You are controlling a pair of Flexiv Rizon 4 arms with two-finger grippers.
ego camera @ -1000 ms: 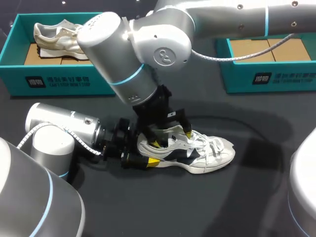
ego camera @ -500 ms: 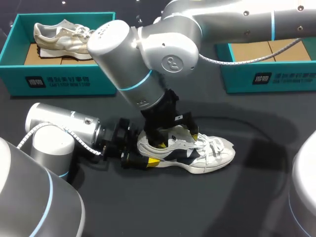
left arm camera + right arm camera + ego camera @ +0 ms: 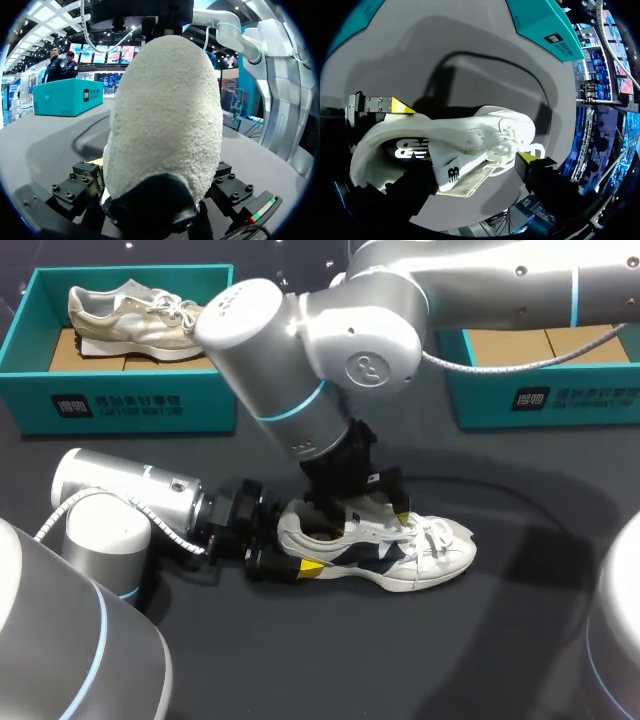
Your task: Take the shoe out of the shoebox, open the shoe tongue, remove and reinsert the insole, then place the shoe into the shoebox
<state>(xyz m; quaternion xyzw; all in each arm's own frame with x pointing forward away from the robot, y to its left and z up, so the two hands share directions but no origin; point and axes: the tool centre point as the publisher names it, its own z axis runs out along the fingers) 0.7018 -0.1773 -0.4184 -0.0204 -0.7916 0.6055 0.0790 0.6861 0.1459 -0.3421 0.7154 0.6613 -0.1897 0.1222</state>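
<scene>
A white shoe point(image 3: 425, 550) with dark side panels lies on its sole on the black table, toe to the right. My left gripper point(image 3: 286, 550) clasps its heel from both sides; in the left wrist view the rough white heel point(image 3: 165, 110) fills the space between the fingers point(image 3: 231, 186). My right gripper point(image 3: 362, 520) points down into the shoe's mouth. In the right wrist view its fingers stand apart, and the tongue point(image 3: 452, 172) lies between them. One yellow fingertip point(image 3: 527, 159) is outside by the laces. The other is hidden in the shoe.
A teal shoebox point(image 3: 135, 400) at the back left holds a beige shoe point(image 3: 130, 312). A second teal shoebox point(image 3: 545, 395) with a bare cardboard floor stands at the back right. The shadow of a cable curves over the table behind the white shoe.
My right gripper has shifted right toward the laces and sunk deeper into the shoe's mouth. My left gripper and the shoe have kept still.
</scene>
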